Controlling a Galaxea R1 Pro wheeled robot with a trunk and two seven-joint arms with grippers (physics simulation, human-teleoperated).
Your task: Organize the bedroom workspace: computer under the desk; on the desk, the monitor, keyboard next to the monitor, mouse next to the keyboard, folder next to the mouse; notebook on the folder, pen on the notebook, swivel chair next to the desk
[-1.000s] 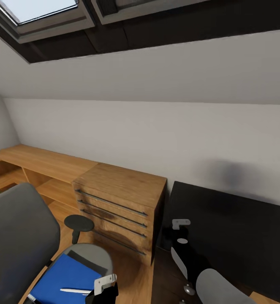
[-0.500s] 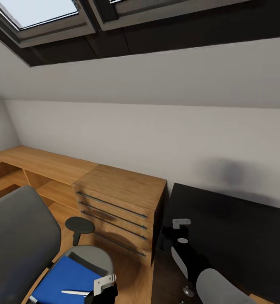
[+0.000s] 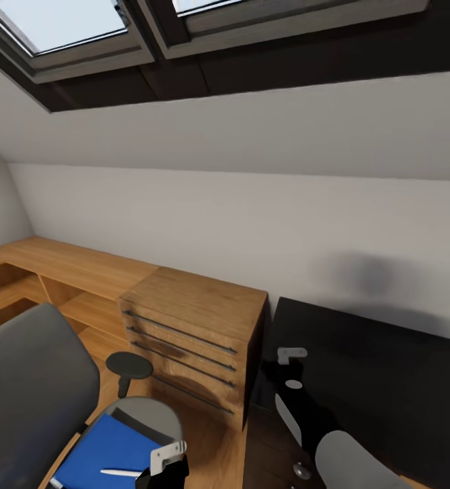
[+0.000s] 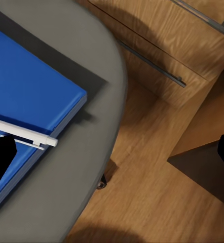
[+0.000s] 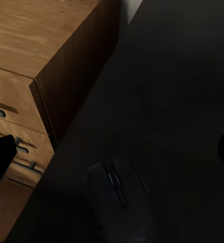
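The grey swivel chair [image 3: 31, 387] stands at the lower left of the head view. On its seat [image 4: 86, 162] lies the blue folder [image 4: 26, 81], with the pale pen [image 4: 21, 132] resting across it. A dark flat strip [image 4: 66, 61] shows past the folder's far edge. My left gripper [image 4: 112, 152] hangs open over the seat's rim, one fingertip [image 4: 0, 157] above the folder. My right gripper [image 5: 114, 149] is open above the black desk [image 3: 387, 367], just over the dark mouse [image 5: 117, 195]. The computer, monitor, keyboard and notebook are out of view.
A light-wood drawer cabinet [image 3: 191, 333] stands between chair and desk, joined to a low wooden shelf run [image 3: 62, 265] along the sloped wall. The chair's black armrest [image 3: 128, 365] rises in front of the drawers. Wood floor [image 4: 142, 202] shows below the seat.
The head camera has tilted up a little, so the whole picture sits lower. Chair, folder, pen and both arms have kept their places.
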